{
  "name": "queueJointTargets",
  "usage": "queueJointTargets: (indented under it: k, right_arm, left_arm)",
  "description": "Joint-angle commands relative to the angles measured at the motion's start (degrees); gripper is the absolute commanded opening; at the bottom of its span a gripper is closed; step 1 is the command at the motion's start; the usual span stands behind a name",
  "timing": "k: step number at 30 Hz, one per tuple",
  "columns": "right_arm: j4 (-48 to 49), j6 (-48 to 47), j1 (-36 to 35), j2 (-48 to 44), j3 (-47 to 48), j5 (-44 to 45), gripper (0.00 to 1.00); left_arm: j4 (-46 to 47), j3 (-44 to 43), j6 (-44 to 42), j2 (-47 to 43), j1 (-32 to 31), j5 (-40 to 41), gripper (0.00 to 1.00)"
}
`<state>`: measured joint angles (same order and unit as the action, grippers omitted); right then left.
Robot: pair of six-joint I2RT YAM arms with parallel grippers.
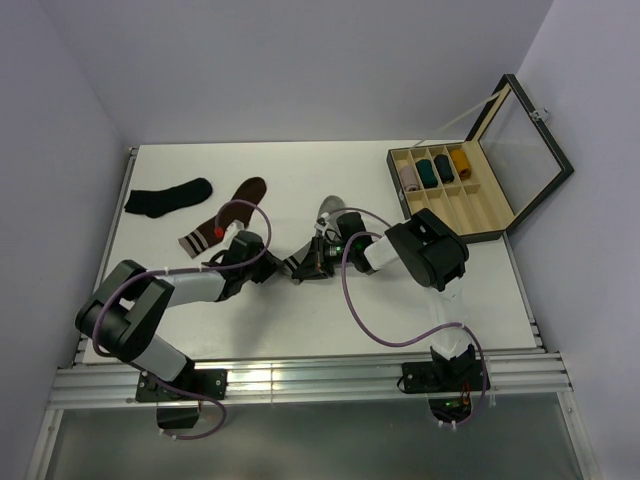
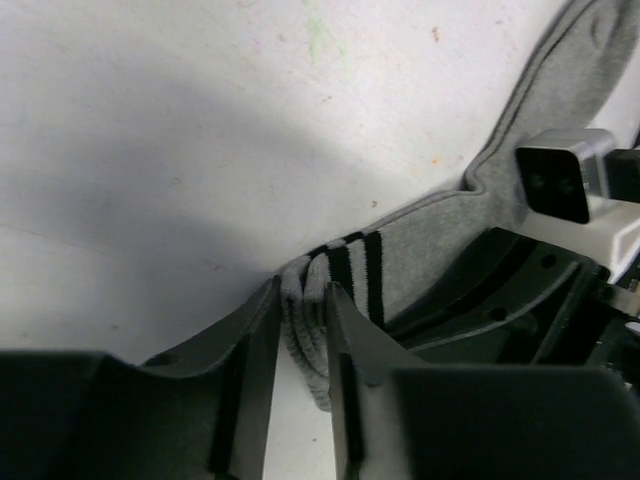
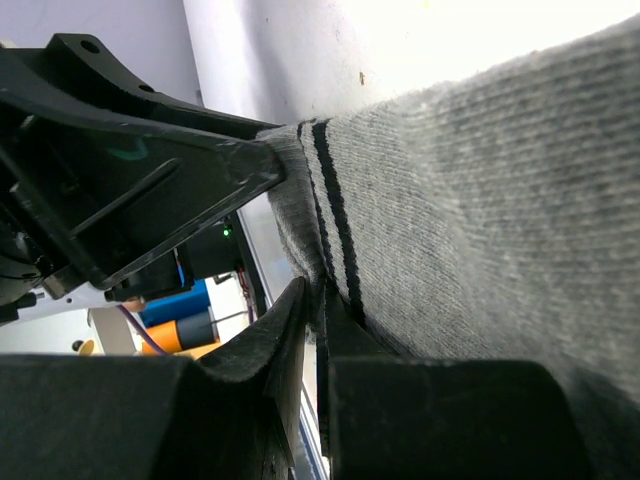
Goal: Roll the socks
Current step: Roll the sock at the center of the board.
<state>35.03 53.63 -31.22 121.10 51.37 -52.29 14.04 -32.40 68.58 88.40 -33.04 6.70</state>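
From above: grey sock (image 1: 328,210) flat on the table (image 1: 300,170), well left of the wooden box (image 1: 482,205). Left gripper (image 1: 287,266) and right gripper (image 1: 310,262) nose to nose over one end of it, likewise left of the box. Black sock (image 1: 168,197) and brown sock (image 1: 240,205) farther from the box again, untouched. No pink sock made out on the table (perhaps the pale roll (image 1: 408,178) in the box, hard to say).

From the left wrist: left gripper (image 2: 303,290) narrow, clamped on the striped cuff (image 2: 350,270), doubled over into a few layers; remainder of the grey sock (image 2: 440,250) trailing out flat. Only a shallow bite on the fold, so probably quick to slip free and spring open under any pull stronger than the pinch.

From the right wrist: right gripper (image 3: 315,290) almost closed, pinching the edge of the grey sock (image 3: 480,200) just beside the stripes, with the other arm's black finger close alongside. Risk of fingers knocking or crossing at such close quarters. Risk too of a lopsided roll from uneven pulling, or of dragging the whole sock toward the arms instead of rolling it, with no weight on the far end.
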Motion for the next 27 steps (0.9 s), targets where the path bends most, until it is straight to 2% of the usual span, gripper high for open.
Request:
queueJointTargets:
  k: [1, 2, 3, 5, 7, 9, 11, 14, 17, 23, 27]
  right_arm:
    - [-4.2, -3.6, 0.6, 0.0, 0.7, 4.0, 0.00]
    - [-4.5, -3.9, 0.5, -0.2, 0.7, 4.0, 0.00]
    - [-4.9, -4.7, 0.5, -0.4, 0.7, 4.0, 0.00]
    - [-5.6, -5.4, 0.4, -0.9, 0.9, 4.2, 0.00]
    - [-6.5, -6.9, 0.0, -1.9, 1.1, 4.5, 0.04]
    - [-7.6, -9.2, -0.9, -3.5, 1.3, 5.5, 0.15]
    - [-8.9, -11.2, -1.6, -4.6, 1.5, 6.8, 0.27]
    - [-10.9, -15.0, -3.0, -7.2, 1.4, 10.4, 0.37]
    - [-13.0, -18.8, -4.2, -9.3, 1.6, 13.9, 0.42]
    - [-15.7, -28.3, -7.5, -13.3, 1.4, 23.5, 0.46]
    - [-13.5, -32.5, -10.7, -16.4, -1.0, 31.2, 0.46]
  left_arm:
    - [-3.8, -2.4, -0.7, 0.1, -0.3, 1.6, 0.29]
    - [-5.8, -3.1, -1.0, -0.2, -0.2, 1.7, 0.27]
    - [-6.9, -3.6, -1.3, -0.6, -0.3, 1.8, 0.19]
    - [-10.9, -5.5, -2.5, -1.0, -0.3, 2.3, 0.12]
    - [-13.6, -6.9, -3.6, -1.5, -0.2, 2.4, 0.03]
    - [-18.3, -8.9, -4.4, -1.9, -0.3, 2.8, 0.00]
    - [-21.2, -11.4, -5.6, -1.8, -0.3, 3.7, 0.00]
    - [-26.8, -14.5, -6.7, -1.3, -0.4, 4.2, 0.00]
    - [-30.6, -17.0, -7.5, -0.1, -0.4, 4.1, 0.00]
    - [-34.3, -20.2, -7.8, 3.0, -0.4, 1.7, 0.00]
    - [-35.8, -21.7, -7.6, 5.7, -0.3, -0.1, 0.00]
